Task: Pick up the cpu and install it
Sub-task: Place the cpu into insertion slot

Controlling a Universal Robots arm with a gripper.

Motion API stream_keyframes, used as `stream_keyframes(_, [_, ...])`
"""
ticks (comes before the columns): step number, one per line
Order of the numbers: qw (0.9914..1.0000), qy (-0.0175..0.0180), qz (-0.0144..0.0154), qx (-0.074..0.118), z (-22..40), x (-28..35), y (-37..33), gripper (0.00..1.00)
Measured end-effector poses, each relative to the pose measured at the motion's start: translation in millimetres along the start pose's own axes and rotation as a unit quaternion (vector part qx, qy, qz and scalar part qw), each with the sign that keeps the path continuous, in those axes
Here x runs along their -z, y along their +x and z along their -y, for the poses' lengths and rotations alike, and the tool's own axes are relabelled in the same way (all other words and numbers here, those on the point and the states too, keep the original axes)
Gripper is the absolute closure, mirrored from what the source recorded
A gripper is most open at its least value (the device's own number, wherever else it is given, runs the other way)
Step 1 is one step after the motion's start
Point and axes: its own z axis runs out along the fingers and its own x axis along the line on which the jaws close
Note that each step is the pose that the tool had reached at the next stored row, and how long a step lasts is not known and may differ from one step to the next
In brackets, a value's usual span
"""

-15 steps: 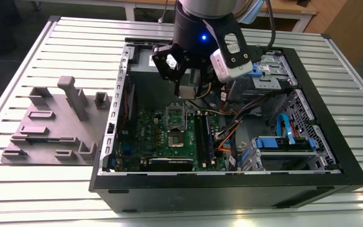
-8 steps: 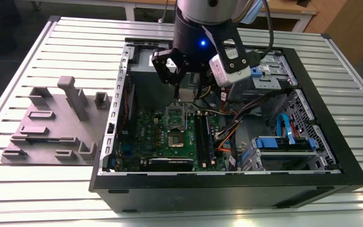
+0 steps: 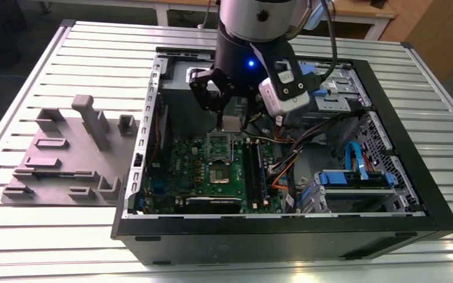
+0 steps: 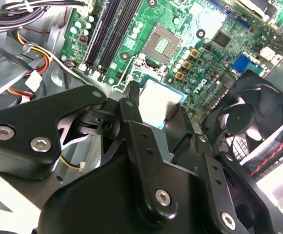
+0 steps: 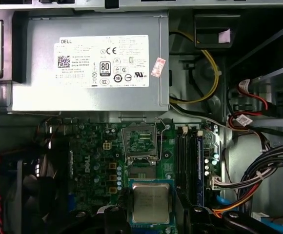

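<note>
Exterior view, from its left: a grey fixture (image 3: 65, 156) is seen on the table (image 3: 38, 236), just beside the open case (image 3: 289, 237). Inside the case the board (image 3: 203, 180) is laid flat, and the gripper (image 3: 230, 125) is hung over it, above the raised frame (image 3: 220, 146). Blue drive bays (image 3: 353, 180) are found toward that view's right. In both wrist views the cpu (image 5: 151, 204) is seen pinched by its edges between the fingers (image 4: 134, 126), which are closed only as far as the chip allows. It is held clear of the board, near the bare socket (image 4: 163, 44); how squarely over it cannot be told. The carry is judged to be in hand: picked, not yet seated. Seating is judged to call for the chip to be squared to the socket, matched in orientation and let down without sideways drag, since contacts could be bent.
</note>
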Motion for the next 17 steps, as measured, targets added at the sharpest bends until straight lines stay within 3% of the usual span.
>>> stream_keyframes(5, [0.99955,0.0010,-0.0012,0.030,0.7,-7.9,-0.1,0.55])
stream_keyframes(17, [0.99952,0.0008,-0.0012,0.031,3.2,-28.5,-0.5,0.55])
